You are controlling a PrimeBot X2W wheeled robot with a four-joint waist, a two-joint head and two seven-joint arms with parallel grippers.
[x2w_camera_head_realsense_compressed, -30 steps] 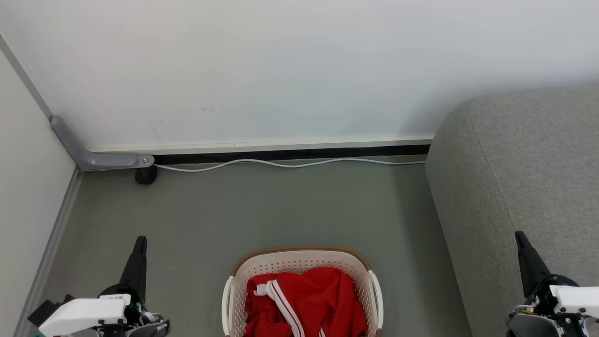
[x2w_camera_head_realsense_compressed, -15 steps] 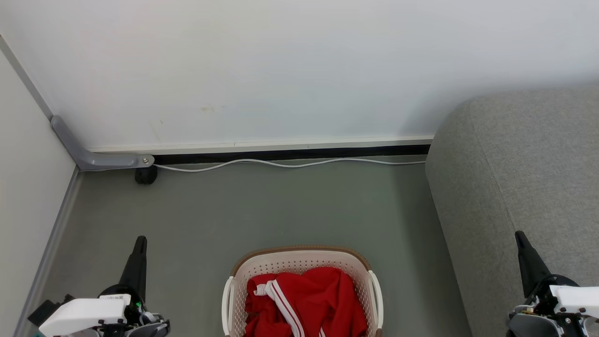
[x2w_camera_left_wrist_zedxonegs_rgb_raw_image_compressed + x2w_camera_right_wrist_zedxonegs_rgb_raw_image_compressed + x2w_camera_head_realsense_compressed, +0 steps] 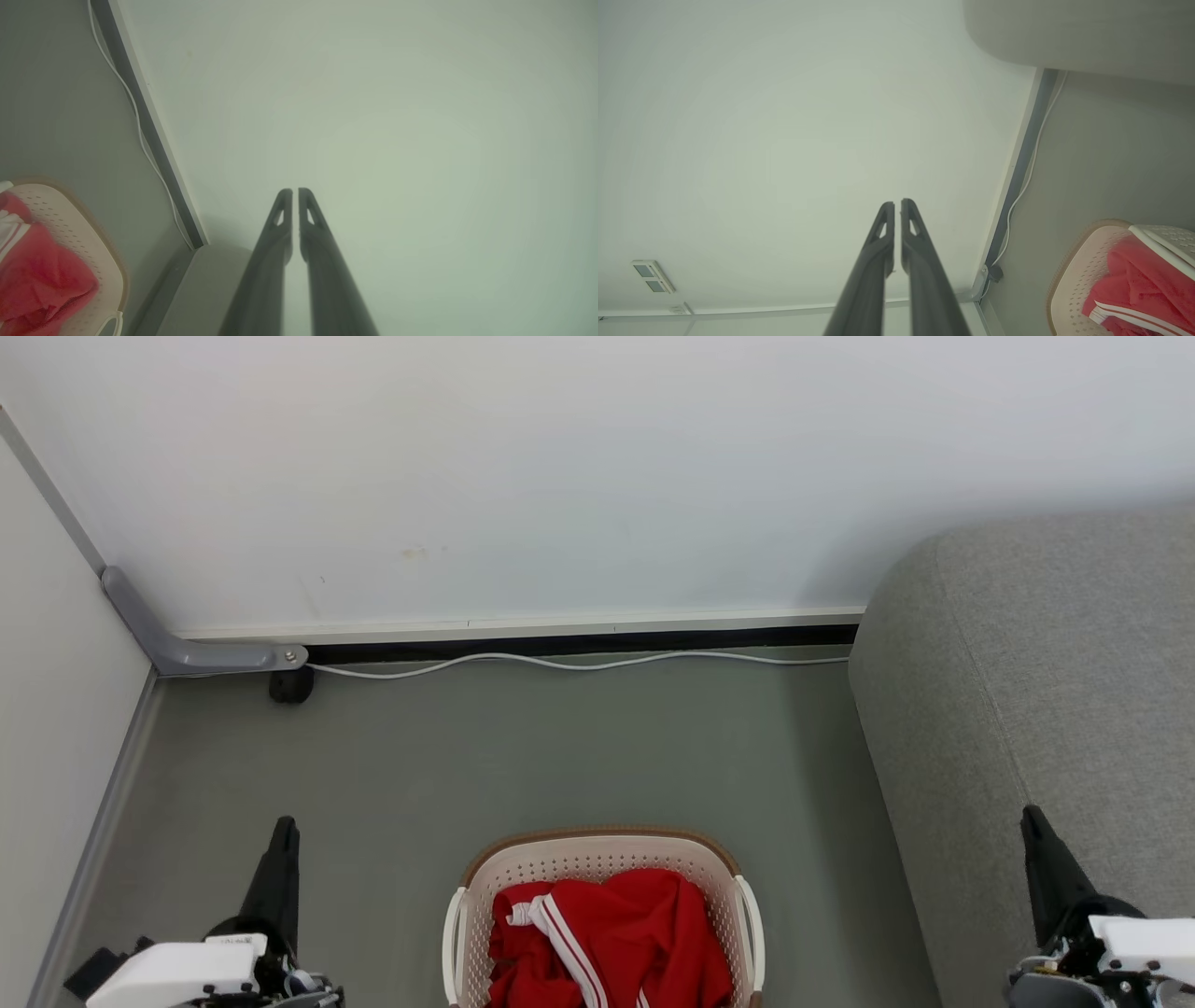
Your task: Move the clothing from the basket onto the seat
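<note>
Clothing (image 3: 611,933), bright red with white stripes, lies crumpled inside the basket (image 3: 597,854), which stands on the floor (image 3: 523,756) at the lower middle of the head view. The left pincer (image 3: 283,826) hangs to the basket's left and the right pincer (image 3: 1029,814) to its right, in front of the seat (image 3: 1046,663). Both are well apart from the clothing, fingers pressed together and holding nothing. A small label (image 3: 233,941) on the left wrist is too small to read.

Left fingers (image 3: 278,877) and right fingers (image 3: 1050,868) together, empty.
</note>
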